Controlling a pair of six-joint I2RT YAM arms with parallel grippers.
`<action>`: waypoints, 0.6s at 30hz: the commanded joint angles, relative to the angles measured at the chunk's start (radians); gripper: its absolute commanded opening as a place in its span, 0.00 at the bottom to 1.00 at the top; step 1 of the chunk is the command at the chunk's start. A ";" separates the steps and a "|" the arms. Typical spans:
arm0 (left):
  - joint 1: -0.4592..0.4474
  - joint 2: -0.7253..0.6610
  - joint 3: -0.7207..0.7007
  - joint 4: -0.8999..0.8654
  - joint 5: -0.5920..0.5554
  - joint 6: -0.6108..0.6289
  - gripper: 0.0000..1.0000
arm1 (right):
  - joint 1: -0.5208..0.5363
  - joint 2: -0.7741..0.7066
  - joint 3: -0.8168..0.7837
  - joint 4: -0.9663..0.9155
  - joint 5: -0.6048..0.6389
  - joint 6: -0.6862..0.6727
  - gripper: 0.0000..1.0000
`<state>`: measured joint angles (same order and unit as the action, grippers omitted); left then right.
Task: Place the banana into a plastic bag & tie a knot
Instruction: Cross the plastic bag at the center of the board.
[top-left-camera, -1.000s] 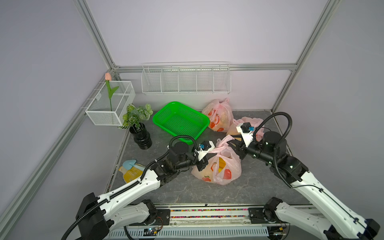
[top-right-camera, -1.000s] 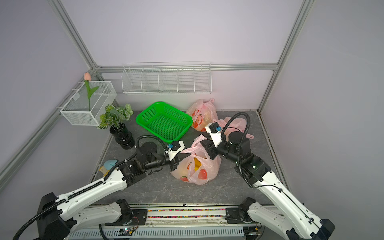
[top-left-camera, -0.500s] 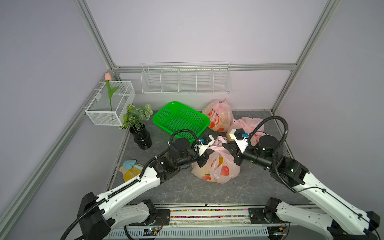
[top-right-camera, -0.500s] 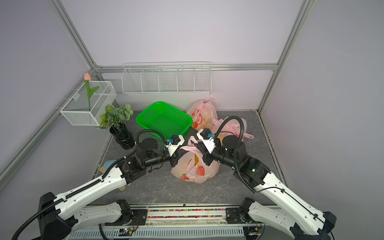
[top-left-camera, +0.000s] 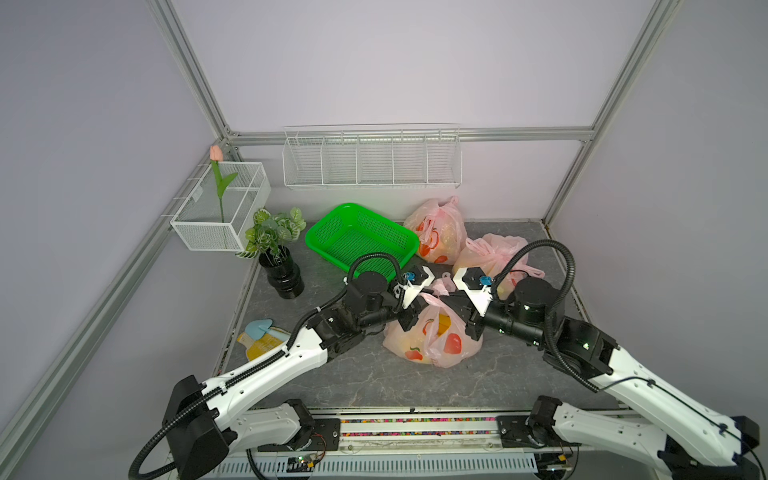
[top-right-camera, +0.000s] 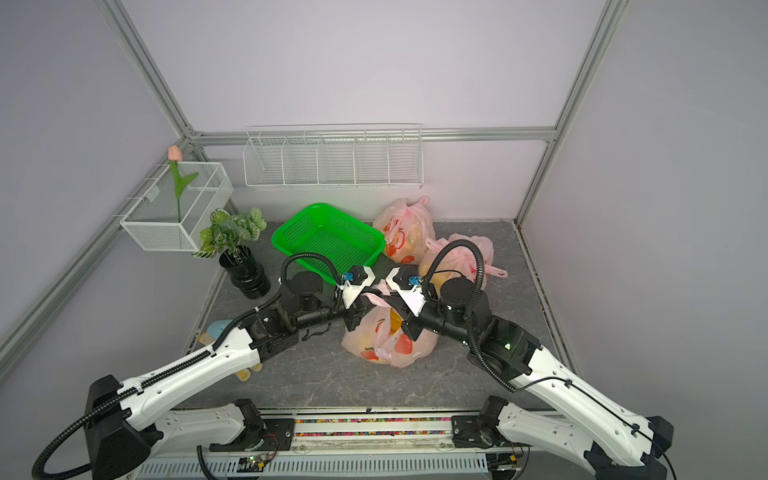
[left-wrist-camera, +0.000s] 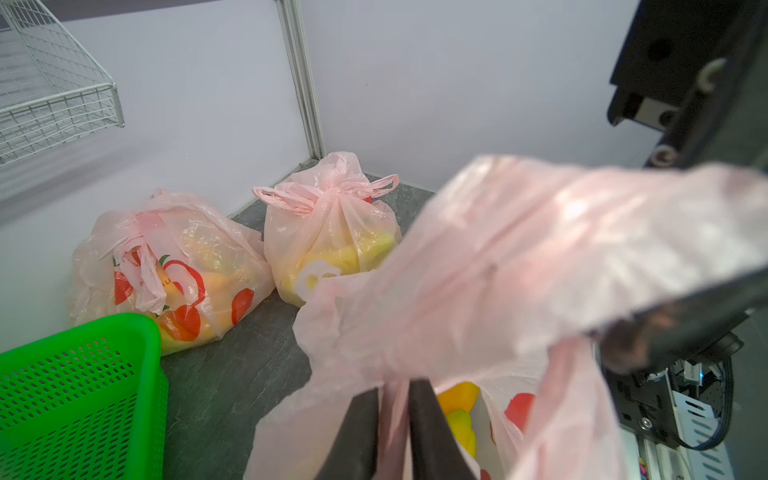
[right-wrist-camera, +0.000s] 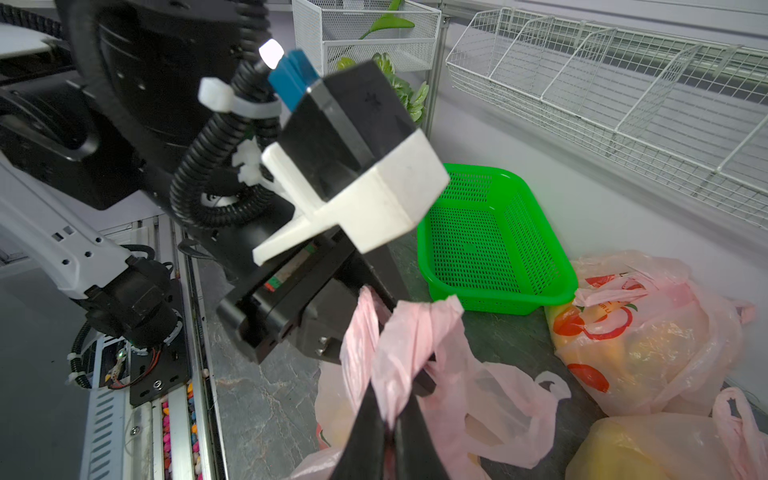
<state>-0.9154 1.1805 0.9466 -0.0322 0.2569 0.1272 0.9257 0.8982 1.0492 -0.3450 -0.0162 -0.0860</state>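
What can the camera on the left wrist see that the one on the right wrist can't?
Only the left wrist view looks into the open pink bag at the yellow fruit. Only the right wrist view shows the plant leaves and the rail of coloured beads. Both show the green basket, the red-printed bag, and pink plastic pinched by their own arm: left gripper, right gripper.

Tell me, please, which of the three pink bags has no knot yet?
The front bag, handles pinched by left gripper and right gripper; the two back bags are knotted.
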 joint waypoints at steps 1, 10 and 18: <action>0.004 0.009 0.035 0.004 -0.039 -0.016 0.16 | 0.009 -0.041 -0.007 0.008 -0.021 0.002 0.09; 0.022 0.048 0.051 0.006 -0.092 -0.054 0.05 | 0.037 -0.072 -0.129 0.033 -0.049 0.081 0.11; 0.022 0.056 0.040 0.012 -0.069 -0.068 0.00 | 0.036 -0.053 -0.364 0.154 0.074 0.141 0.16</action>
<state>-0.9005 1.2377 0.9737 -0.0437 0.2005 0.0811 0.9546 0.8383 0.7269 -0.2523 0.0090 0.0162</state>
